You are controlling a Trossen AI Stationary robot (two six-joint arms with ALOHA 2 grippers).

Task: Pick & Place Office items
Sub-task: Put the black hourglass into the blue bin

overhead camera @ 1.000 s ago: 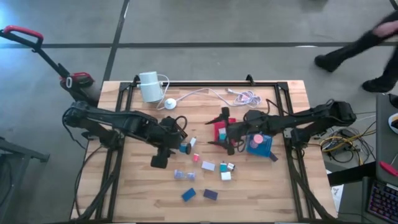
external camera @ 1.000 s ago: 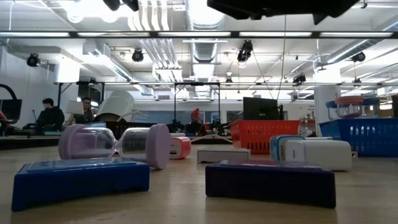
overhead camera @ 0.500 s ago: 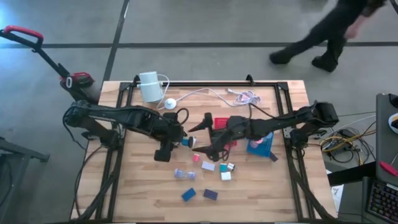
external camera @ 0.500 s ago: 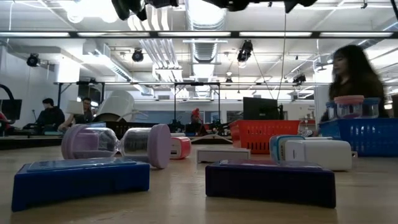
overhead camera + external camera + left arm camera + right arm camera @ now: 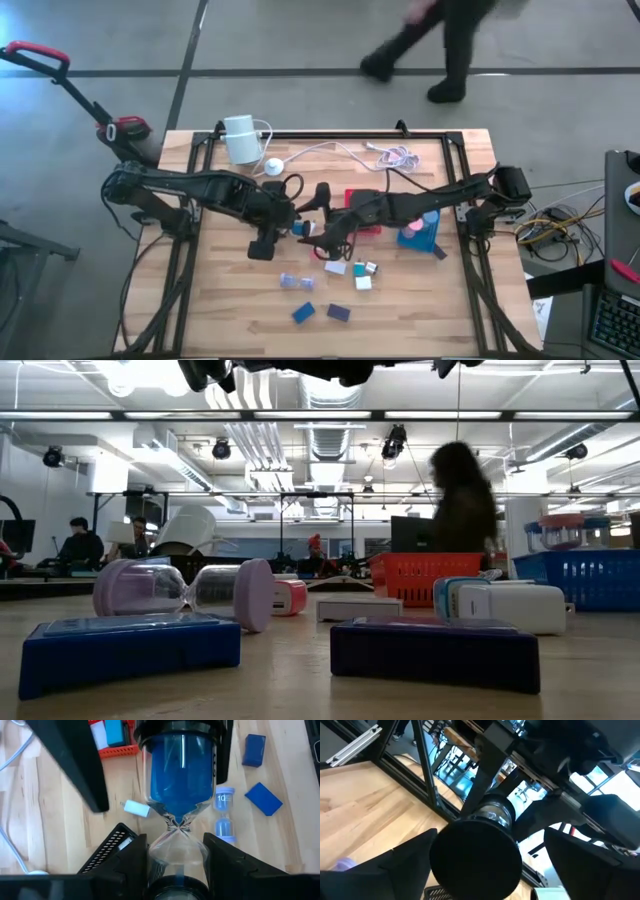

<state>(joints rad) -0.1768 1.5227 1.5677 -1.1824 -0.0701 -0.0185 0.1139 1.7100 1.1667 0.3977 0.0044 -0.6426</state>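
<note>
I count one blue hourglass [image 5: 179, 785] clamped in my left gripper [image 5: 290, 226]; right gripper [image 5: 318, 222] gapes around its black cap [image 5: 476, 861]; two blue blocks [image 5: 254, 750] below.

Left end effector [image 5: 293, 227] clamped mid-table, right end effector [image 5: 318, 210] spread beside it

2 dark jointed arms [image 5: 190, 187], matte black blunt fingers [image 5: 125, 857]

I see a white cylinder [image 5: 240, 139] with its cable [image 5: 330, 150] at the table's [image 5: 470, 300] far edge, a red tray [image 5: 362, 197] mid-table, and a person [image 5: 440, 45] walking beyond.
</note>
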